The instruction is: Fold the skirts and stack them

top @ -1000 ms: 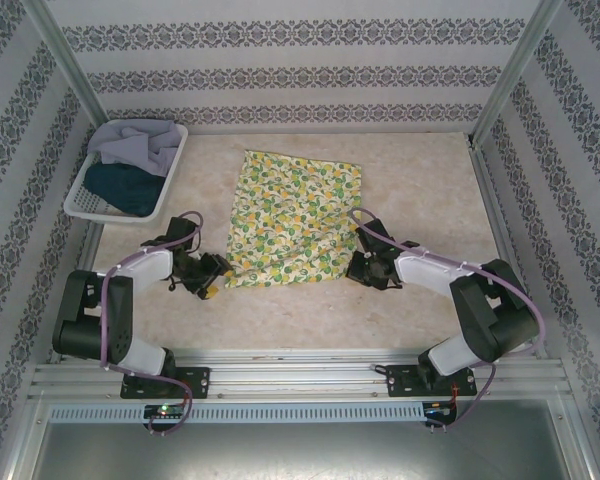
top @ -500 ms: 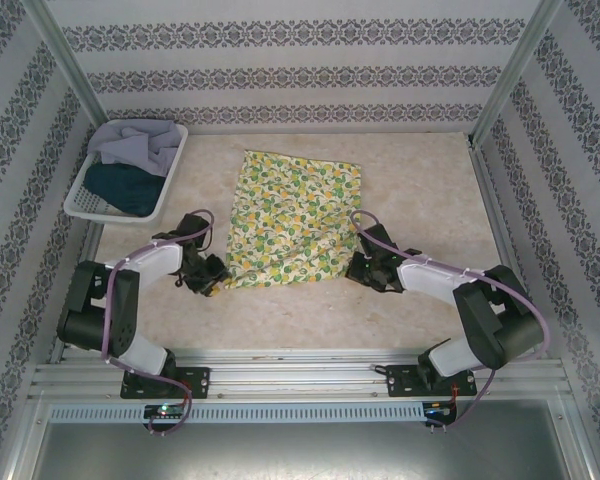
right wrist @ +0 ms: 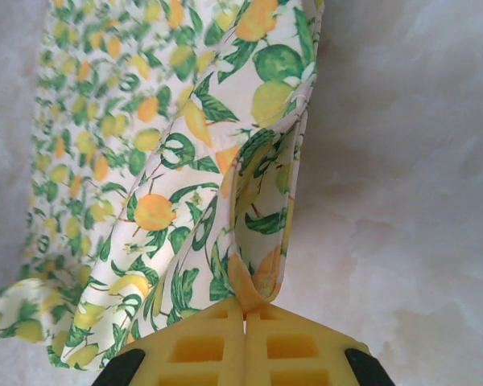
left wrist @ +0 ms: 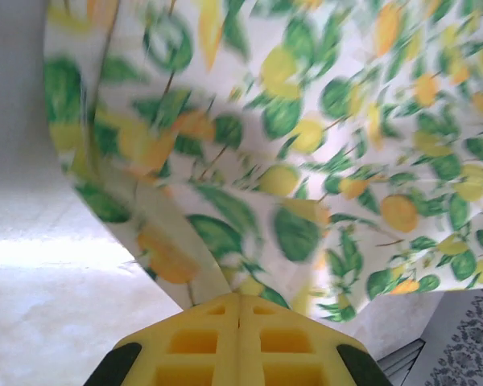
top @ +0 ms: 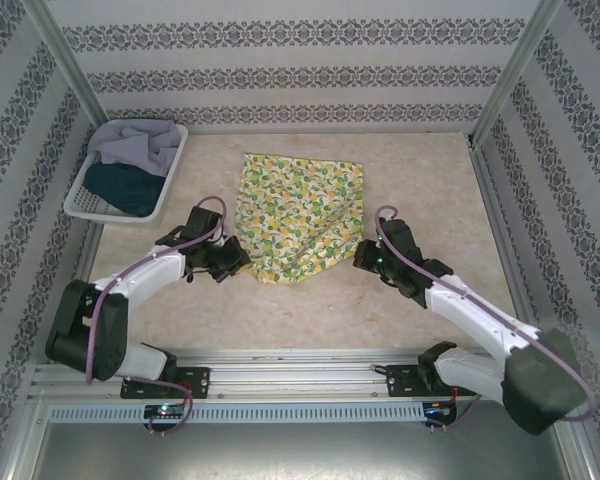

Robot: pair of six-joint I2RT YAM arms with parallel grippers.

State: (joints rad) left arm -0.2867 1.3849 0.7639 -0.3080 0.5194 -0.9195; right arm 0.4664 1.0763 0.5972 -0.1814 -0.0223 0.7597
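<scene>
The step in hand looks like the first fold of the yellow skirt, which lies spread at the middle of the table with its near edge drawn up into a blunt point toward six o'clock. The left gripper sits at the skirt's seven o'clock corner and the right gripper at its four o'clock corner. In the left wrist view the yellow pads are pressed together with a fold of the printed cloth pinched between them, the fabric rising away from the tips. In the right wrist view the pads are likewise closed tight on a doubled edge of the hem, so both hold the skirt and nothing else. The next move probably calls for raising both corners together and carrying them toward twelve o'clock at an even pace, so the near half lands squarely on the far half without twisting or dragging the cloth. The grey skirt and the dark blue skirt lie bunched in the basket at ten o'clock, not yet folded.
</scene>
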